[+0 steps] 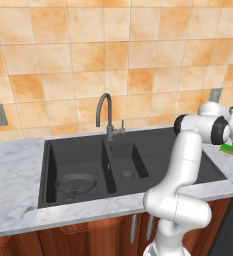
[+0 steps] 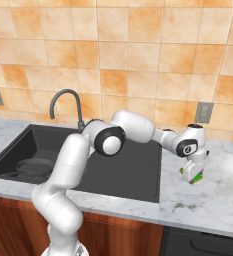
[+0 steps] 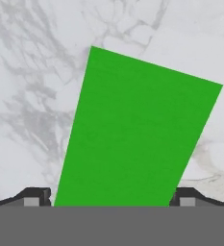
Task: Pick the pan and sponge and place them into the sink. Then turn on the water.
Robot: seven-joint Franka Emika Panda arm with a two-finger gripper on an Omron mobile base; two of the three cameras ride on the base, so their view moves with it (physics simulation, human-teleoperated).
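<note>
Now, sponge (image 3: 137, 129): lies green face up on the marble desk (image 2: 218, 200), right of the sink (image 1: 188, 150), directly under the tool.
Tool (image 2: 194, 175): lowered over the sponge, one fingertip (image 3: 36, 196) showing at each side of it; the jaws straddle it, but whether they press it I cannot tell.
Pan (image 1: 76, 184): sits in the large left basin, well apart from the tool.
Faucet (image 1: 106, 112): grey gooseneck behind the divider between the basins.
</note>
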